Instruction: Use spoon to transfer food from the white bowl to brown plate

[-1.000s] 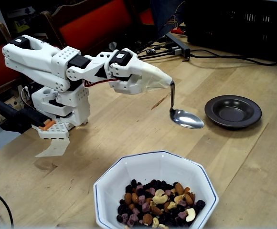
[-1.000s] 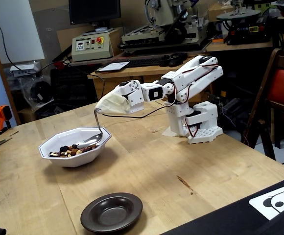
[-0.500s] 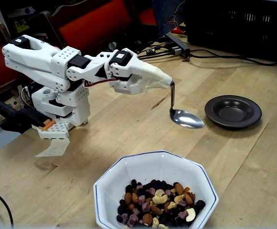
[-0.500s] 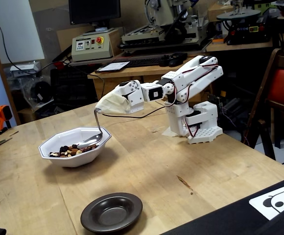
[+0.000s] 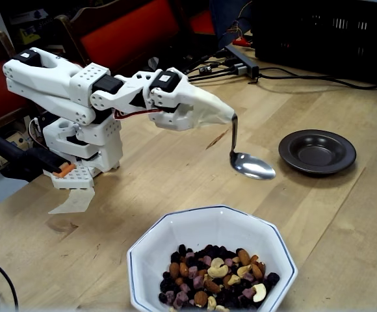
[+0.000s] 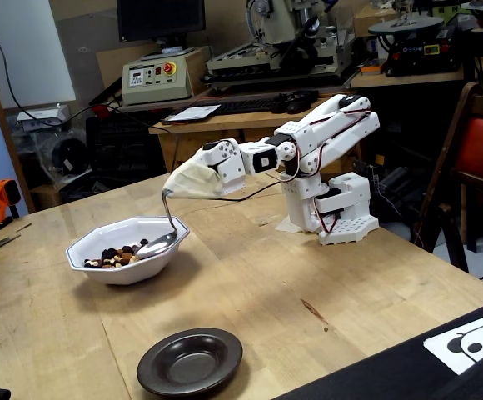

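Fixed views both show the large white octagonal bowl [image 5: 211, 260] nearest one camera, with a trail mix of cashews, almonds and raisins [image 5: 214, 276] heaped in it. Beyond it hangs the shiny silver metal spoon [image 5: 252, 166], its oval end empty, beside the small dark brown glossy plate [image 5: 317, 151]. Beige tape hides the gripper [image 5: 224, 116] around the handle; its opening cannot be told.
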`<state>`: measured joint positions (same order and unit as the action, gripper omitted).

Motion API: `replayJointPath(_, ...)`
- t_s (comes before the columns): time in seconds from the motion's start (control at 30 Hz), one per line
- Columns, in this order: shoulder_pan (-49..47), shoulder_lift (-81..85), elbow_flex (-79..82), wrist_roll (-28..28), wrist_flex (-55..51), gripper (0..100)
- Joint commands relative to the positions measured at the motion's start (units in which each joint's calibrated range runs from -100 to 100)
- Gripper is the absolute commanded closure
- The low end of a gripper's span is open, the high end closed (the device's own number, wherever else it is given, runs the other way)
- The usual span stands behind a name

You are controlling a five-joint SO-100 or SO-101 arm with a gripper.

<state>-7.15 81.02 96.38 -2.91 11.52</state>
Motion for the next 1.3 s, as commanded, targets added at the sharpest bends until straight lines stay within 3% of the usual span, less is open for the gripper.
replayJointPath(0.0, 0.26, 0.49, -7.0, 0.2, -6.3, 98)
replayJointPath(0.2, 0.26, 0.58, -14.79, 0.2, -17.61, 98)
replayJointPath(0.37, 0.26, 0.58, -17.53, 0.2, -21.17, 98)
replayJointPath(0.7, 0.41, -1.39, -17.88, 0.24, -12.55, 98)
replayJointPath(1.27, 3.6, -31.43, -39.3, 0.24, 0.81, 98)
